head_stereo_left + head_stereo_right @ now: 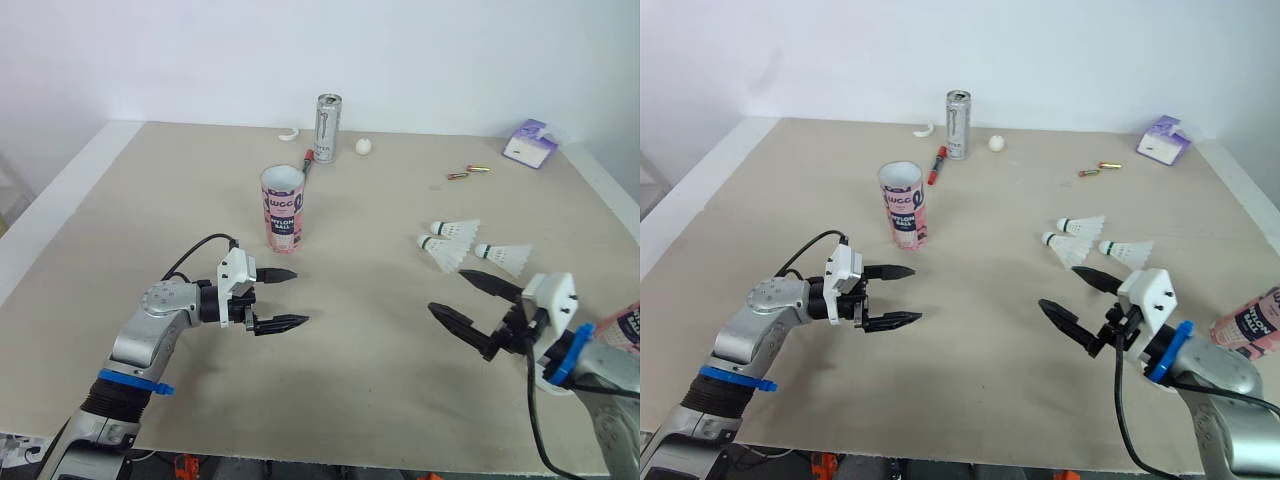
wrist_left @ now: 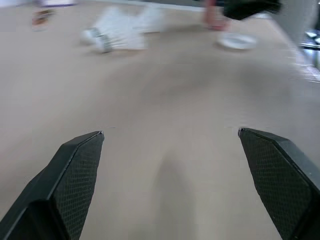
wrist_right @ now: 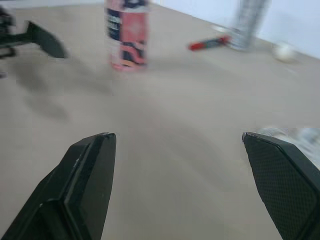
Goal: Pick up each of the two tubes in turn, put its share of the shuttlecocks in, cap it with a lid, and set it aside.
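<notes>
With left gripper (image 1: 298, 296) and right gripper (image 1: 447, 291) both splayed empty, a careless reach could topple the seemingly lidless tube (image 1: 283, 210).

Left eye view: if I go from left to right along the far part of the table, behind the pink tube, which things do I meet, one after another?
White curved piece → silver can → white ball → two small red and gold items → purple packet. The red pen is left out, because it overlaps the can's side.

Upright pink tube (image 1: 283, 208): label "NYLON BALL" legible, lettering above unclear; can (image 1: 328, 127) logo illegible.
</notes>
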`<state>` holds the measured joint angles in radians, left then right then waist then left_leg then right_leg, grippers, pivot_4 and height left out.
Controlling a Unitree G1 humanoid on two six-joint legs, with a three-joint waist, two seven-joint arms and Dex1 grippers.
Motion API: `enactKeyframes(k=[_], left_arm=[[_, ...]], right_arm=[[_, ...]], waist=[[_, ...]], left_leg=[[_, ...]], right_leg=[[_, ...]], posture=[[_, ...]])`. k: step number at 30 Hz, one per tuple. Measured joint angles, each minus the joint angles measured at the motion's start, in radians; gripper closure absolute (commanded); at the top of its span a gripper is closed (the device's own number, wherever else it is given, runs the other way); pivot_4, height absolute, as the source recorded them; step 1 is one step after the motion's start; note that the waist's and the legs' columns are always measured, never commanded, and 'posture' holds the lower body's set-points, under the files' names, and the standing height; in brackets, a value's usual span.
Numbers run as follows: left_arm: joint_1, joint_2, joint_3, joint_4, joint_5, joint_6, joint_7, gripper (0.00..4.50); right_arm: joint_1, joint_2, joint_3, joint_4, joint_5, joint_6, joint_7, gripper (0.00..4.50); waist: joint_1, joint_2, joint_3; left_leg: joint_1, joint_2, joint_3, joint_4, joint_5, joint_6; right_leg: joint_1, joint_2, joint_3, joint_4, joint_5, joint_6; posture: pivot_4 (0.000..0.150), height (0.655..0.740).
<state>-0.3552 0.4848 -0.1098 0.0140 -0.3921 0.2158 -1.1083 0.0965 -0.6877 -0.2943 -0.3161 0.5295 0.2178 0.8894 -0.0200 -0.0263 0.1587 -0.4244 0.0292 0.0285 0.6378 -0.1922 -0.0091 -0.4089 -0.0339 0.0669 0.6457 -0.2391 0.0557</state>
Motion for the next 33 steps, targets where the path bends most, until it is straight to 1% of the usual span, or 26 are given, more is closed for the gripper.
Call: enactKeyframes(k=[1, 2, 5, 7, 11, 13, 19, 22, 26, 30, 33], left_arm=[[0.003, -0.001, 0.005, 0.0, 0.001, 0.003, 0.014, 0.0], [0.011, -0.011, 0.026, -0.004, 0.008, 0.027, 0.083, 0.0], [0.022, -0.032, 0.071, -0.011, 0.022, 0.059, 0.199, 0.0], [0.033, -0.057, 0.121, -0.017, 0.042, 0.089, 0.334, 0.0], [0.034, -0.107, 0.157, -0.018, 0.063, 0.121, 0.477, 0.0], [0.034, -0.128, 0.155, -0.02, 0.071, 0.133, 0.518, 0.0], [0.024, -0.164, 0.134, -0.017, 0.1, 0.133, 0.569, 0.0], [-0.009, -0.171, 0.125, 0.022, 0.11, 0.132, 0.577, 0.0], [-0.049, -0.176, 0.118, 0.092, 0.123, 0.113, 0.574, 0.0], [-0.123, -0.184, 0.104, 0.197, 0.157, 0.07, 0.567, 0.0], [-0.149, -0.187, 0.102, 0.237, 0.167, 0.049, 0.552, 0.0]], right_arm=[[-0.014, 0.0, 0.011, 0.013, -0.004, -0.004, 0.008, 0.15], [-0.075, 0.001, 0.06, 0.067, -0.025, -0.021, 0.042, 0.15], [-0.161, 0.012, 0.124, 0.149, -0.052, -0.048, 0.086, 0.15], [-0.248, 0.042, 0.17, 0.224, -0.065, -0.058, 0.11, 0.15], [-0.309, 0.062, 0.207, 0.273, -0.085, -0.077, 0.13, 0.15], [-0.329, 0.073, 0.216, 0.291, -0.093, -0.086, 0.132, 0.15], [-0.349, 0.081, 0.218, 0.324, -0.121, -0.109, 0.128, 0.15], [-0.36, 0.083, 0.218, 0.337, -0.133, -0.12, 0.126, 0.15], [-0.362, 0.085, 0.218, 0.343, -0.143, -0.13, 0.116, 0.15], [-0.364, 0.09, 0.218, 0.343, -0.152, -0.135, 0.1, 0.15], [-0.364, 0.095, 0.218, 0.343, -0.153, -0.135, 0.087, 0.15]], waist=[[0.0, 0.0, 0.0], [0.0, 0.0, 0.0], [0.0, -0.001, 0.0], [-0.001, -0.001, 0.0], [0.002, -0.001, 0.0], [0.002, -0.001, 0.0], [0.001, -0.001, 0.0], [0.001, -0.001, 0.0], [0.0, -0.001, 0.0], [0.0, -0.001, 0.0], [0.0, -0.001, 0.0]], left_leg=[[0.0, 0.0, 0.0, 0.0, 0.0, 0.0], [-0.001, 0.0, 0.0, 0.0, 0.0, 0.0], [0.0, 0.001, -0.001, 0.0, 0.0, 0.0], [0.0, 0.001, -0.001, 0.0, 0.0, 0.0], [0.0, 0.0, -0.001, 0.0, 0.0, 0.0], [0.0, -0.001, -0.001, 0.0, 0.0, 0.0], [0.0, 0.0, -0.001, 0.0, 0.0, -0.001], [0.0, 0.0, -0.001, 0.001, 0.0, -0.001], [0.0, 0.0, -0.001, 0.001, 0.0, -0.001], [0.0, 0.0, 0.0, 0.001, 0.0, -0.001], [0.0, -0.001, 0.0, 0.001, 0.0, -0.001]], right_leg=[[0.0, 0.0, -0.001, 0.0, 0.0, 0.0], [0.0, 0.0, -0.001, 0.0, 0.001, 0.001], [0.0, 0.001, -0.001, 0.0, 0.002, 0.004], [0.0, 0.001, -0.001, 0.0, 0.003, 0.005], [0.001, 0.0, -0.002, 0.0, 0.003, 0.005], [0.001, 0.0, -0.002, 0.0, 0.004, 0.005], [0.001, 0.0, -0.001, 0.001, 0.004, 0.004], [0.001, 0.001, -0.001, 0.001, 0.005, 0.005], [0.001, 0.001, -0.001, 0.001, 0.005, 0.005], [0.001, 0.001, -0.001, 0.001, 0.005, 0.005], [0.001, 0.001, -0.001, 0.001, 0.005, 0.005]], posture=[[0.15, 0.74], [0.15, 0.74], [0.15, 0.74], [0.15, 0.74], [0.15, 0.74], [0.15, 0.74], [0.15, 0.74], [0.15, 0.74], [0.15, 0.74], [0.15, 0.74], [0.15, 0.74]])
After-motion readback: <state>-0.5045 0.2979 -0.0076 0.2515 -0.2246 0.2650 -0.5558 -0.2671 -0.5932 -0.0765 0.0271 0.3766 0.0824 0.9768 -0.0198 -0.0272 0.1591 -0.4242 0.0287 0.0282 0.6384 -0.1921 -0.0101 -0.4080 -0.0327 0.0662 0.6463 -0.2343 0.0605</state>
